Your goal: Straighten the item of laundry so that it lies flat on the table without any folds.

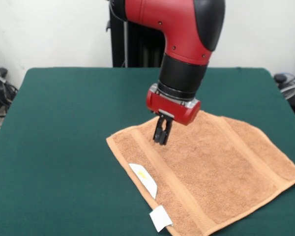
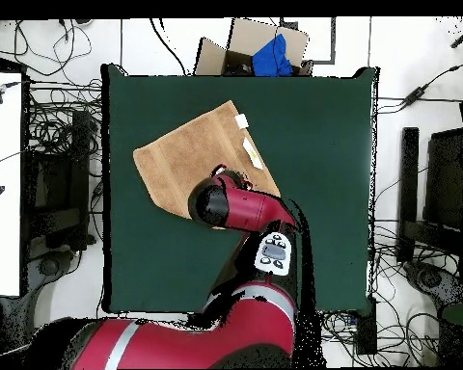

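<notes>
The orange-brown towel (image 1: pixel 211 172) lies spread on the green table (image 1: pixel 64 147), in the right near part in the front view. A white tag (image 1: pixel 160 218) sticks out at its near corner, and a second white label (image 1: pixel 144 179) lies on its left band. My gripper (image 1: pixel 162 139) points down over the towel's far left part, its fingers close together with nothing between them, and the tips are a few centimetres above the cloth. In the overhead view the towel (image 2: pixel 182 154) lies in the table's upper left, and the arm's wrist (image 2: pixel 214 204) hides the gripper.
The table's (image 2: pixel 322 193) edges are far from the towel except on the right and near sides of the front view. A cardboard box with blue cloth (image 2: pixel 264 53) stands beyond the table. Cables and equipment (image 2: pixel 57 173) lie on the floor around it.
</notes>
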Robot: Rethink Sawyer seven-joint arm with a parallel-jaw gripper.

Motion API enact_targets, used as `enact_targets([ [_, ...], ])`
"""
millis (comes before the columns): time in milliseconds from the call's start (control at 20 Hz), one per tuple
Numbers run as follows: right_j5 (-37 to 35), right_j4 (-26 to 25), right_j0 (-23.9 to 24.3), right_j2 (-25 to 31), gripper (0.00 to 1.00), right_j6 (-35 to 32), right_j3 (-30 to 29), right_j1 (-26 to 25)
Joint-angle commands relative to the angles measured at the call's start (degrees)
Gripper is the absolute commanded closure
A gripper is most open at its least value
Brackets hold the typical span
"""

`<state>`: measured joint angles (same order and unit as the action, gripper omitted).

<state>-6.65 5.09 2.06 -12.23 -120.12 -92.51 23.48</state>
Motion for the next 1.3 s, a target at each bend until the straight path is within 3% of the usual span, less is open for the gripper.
enact_targets([
  [50, 5.45, -1.68, 0.69, 5.57, 1.00, -6.15, 1.39, -3.41],
  [450, 4.69, -1.85, 0.90, 5.09, 1.00, -4.30, 5.52, -4.60],
  [500, 3.99, -2.07, 1.56, 5.83, 0.00, -3.91, 5.70, -4.51],
  [900, 1.75, -2.71, 3.77, 8.55, 0.00, -1.93, 8.55, -6.24],
  [1300, 5.73, -5.79, 6.48, 11.40, 0.00, -0.68, 13.52, -11.00],
])
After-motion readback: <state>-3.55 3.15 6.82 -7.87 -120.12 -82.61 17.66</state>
